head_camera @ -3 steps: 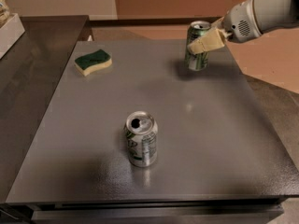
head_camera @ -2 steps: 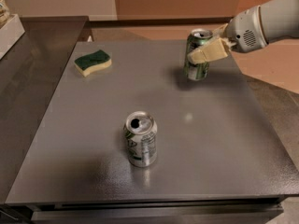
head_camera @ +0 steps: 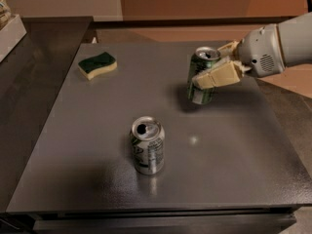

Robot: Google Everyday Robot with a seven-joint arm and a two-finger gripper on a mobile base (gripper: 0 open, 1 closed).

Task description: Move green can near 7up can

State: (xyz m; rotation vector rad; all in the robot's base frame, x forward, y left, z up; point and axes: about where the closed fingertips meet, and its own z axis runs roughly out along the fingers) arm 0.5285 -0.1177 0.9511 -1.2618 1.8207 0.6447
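The gripper (head_camera: 209, 65) reaches in from the right edge at the end of a white arm (head_camera: 280, 47) and sits over the far right part of the grey tabletop (head_camera: 87, 150). Its two tan fingers (head_camera: 217, 77) are closed around the green can (head_camera: 202, 89). One finger crosses the near side of the can about halfway up, and the other shows behind the can's silver top, so the can sits squarely between them. The can is clamped at its upper half with its top opening facing up, and it leans slightly, the top towards the gripper. Its lower end hangs just below the near finger, above a dark shadow on the tabletop; the base is clear of the surface. The 7up can (head_camera: 147, 146) stands upright nearer the front of the tabletop, a little left of centre, with its opened top showing. It is well apart from the green can, which lies beyond it and to the right, and bare tabletop lies between the two. A green and yellow sponge (head_camera: 97, 65) lies flat at the far left of the tabletop, away from both cans and from the gripper.
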